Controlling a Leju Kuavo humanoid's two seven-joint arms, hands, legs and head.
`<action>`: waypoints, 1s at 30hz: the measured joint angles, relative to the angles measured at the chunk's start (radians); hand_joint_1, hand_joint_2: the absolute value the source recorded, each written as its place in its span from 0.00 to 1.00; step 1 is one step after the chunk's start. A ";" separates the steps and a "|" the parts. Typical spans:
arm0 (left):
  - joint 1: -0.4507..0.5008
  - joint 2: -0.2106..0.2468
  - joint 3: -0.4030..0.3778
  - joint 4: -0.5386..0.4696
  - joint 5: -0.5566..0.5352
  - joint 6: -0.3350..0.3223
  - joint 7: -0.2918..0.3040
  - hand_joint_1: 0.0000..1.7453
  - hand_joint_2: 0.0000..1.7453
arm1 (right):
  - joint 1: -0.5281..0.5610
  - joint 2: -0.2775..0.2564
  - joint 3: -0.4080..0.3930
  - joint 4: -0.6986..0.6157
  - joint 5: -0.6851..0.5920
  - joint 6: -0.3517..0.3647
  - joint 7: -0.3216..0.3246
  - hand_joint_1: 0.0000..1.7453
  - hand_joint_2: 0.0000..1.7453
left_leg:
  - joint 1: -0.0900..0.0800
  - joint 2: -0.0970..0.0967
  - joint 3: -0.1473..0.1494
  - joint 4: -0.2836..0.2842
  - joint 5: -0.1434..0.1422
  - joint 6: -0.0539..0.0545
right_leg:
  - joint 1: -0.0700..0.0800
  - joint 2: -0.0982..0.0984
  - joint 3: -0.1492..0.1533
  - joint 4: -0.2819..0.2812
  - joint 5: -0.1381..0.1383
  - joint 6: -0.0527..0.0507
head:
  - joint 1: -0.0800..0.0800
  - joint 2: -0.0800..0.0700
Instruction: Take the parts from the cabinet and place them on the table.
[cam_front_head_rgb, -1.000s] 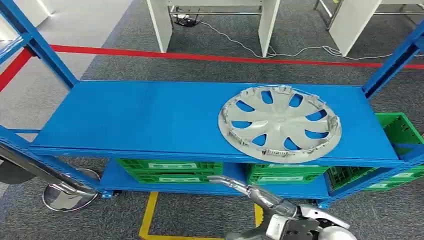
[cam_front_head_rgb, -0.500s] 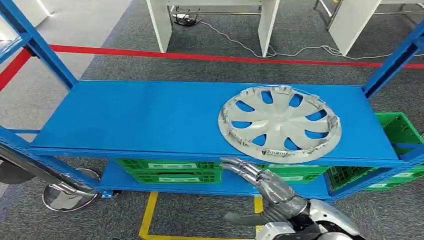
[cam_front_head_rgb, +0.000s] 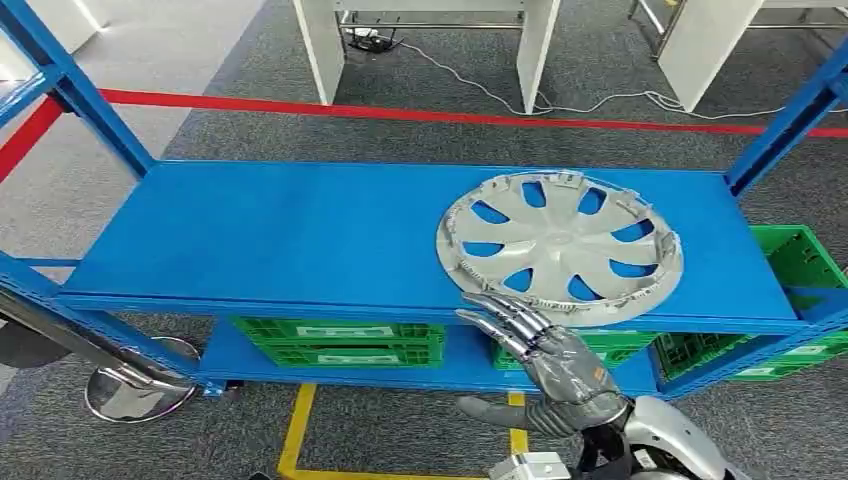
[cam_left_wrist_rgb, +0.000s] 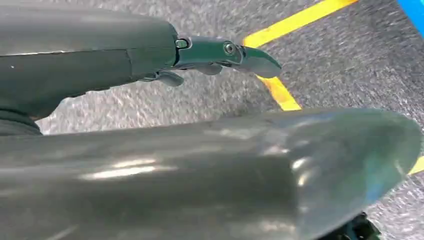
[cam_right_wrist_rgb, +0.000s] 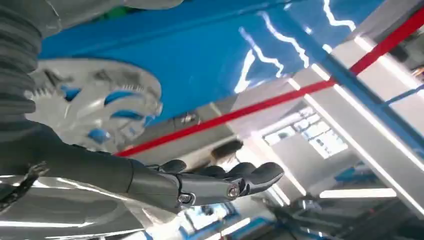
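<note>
— Since a second earlier, the right hand (cam_front_head_rgb: 545, 360) had come up from low at the near edge of the scene, and its fingers (cam_front_head_rgb: 500, 315) had reached the shelf's (cam_front_head_rgb: 300, 235) near lip, just under the hubcap (cam_front_head_rgb: 560, 247). Nothing else had shifted.

— Was it holding anything?

— No. The fingers were spread and straight, palm turned down, thumb out to the left. I'd say it was set that way to slide under the rim, since the cap lay flat and offered no handle.

— And where was the cap itself?

— On the top shelf, towards the right, its near rim hanging a little over the lip. That overhang was probably why the hand came from below and not from above.

— The other hand?

— The left hand (cam_left_wrist_rgb: 220, 52) hung down over the carpet near the yellow tape (cam_left_wrist_rgb: 280, 87). It held nothing; the fingers seemed loosely apart, though that view was too close for certainty.

— Anything in the way?

— Green crates (cam_front_head_rgb: 335, 340) sat on the lower shelf, behind and below the fingers, apart from them.
</note>
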 joint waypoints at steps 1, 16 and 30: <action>0.003 0.000 0.011 -0.002 -0.032 0.003 0.012 0.00 0.00 | -0.003 0.000 0.000 0.000 0.019 -0.012 0.005 0.00 1.00 | 0.000 0.000 0.000 0.000 0.000 0.000 | 0.000 0.000 0.000 0.000 0.000 0.000 | 0.000 0.000; 0.082 -0.015 0.198 -0.031 -0.438 0.033 0.188 0.00 0.00 | -0.049 0.002 0.028 0.027 0.289 -0.169 0.089 0.00 1.00 | 0.000 0.000 0.000 0.000 0.000 0.000 | 0.000 0.000 0.000 0.000 0.000 0.000 | 0.000 0.000; 0.143 -0.032 0.333 -0.071 -0.762 0.058 0.353 0.00 0.00 | -0.113 0.040 0.081 0.199 0.575 -0.280 0.196 0.00 1.00 | 0.000 0.000 -0.001 0.000 0.000 0.000 | 0.000 -0.001 0.000 0.000 0.000 0.000 | 0.000 0.000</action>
